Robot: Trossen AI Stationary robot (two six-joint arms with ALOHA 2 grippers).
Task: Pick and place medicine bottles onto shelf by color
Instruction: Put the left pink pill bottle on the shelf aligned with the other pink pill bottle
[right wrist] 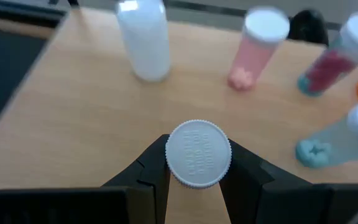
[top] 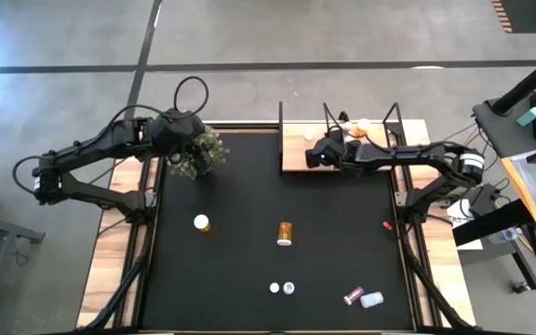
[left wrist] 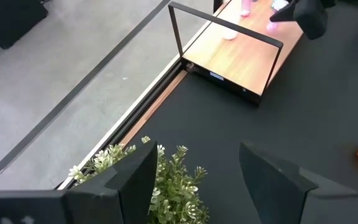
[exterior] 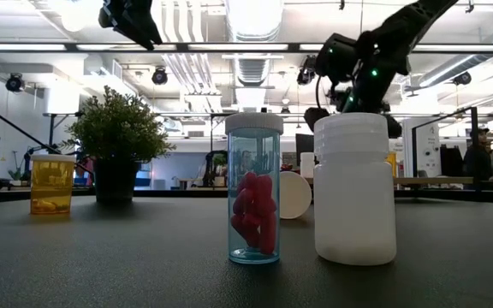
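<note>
Right gripper [right wrist: 197, 180]: over the shelf's [top: 296, 156] wooden board, fingers closed on a white-capped bottle [right wrist: 199, 154]; only its cap shows, so its colour cannot be told.
Left gripper [left wrist: 194, 180]: hovers above the plant [top: 198, 154] at the mat's far left corner, fingers parted, holding nothing.
Shelf: far edge of the table; white bottle [right wrist: 144, 40], pink bottle [right wrist: 258, 46] and more bottles stand on it beyond the gripper.
Mat [top: 249, 261]: orange bottle [top: 285, 233] lies near the middle; another white-capped one [top: 201, 222] stands to its left.
Near edge: two small bottles [top: 281, 288] side by side; a maroon bottle [top: 353, 296] and a clear bottle [top: 372, 300] lie toward the right.
</note>
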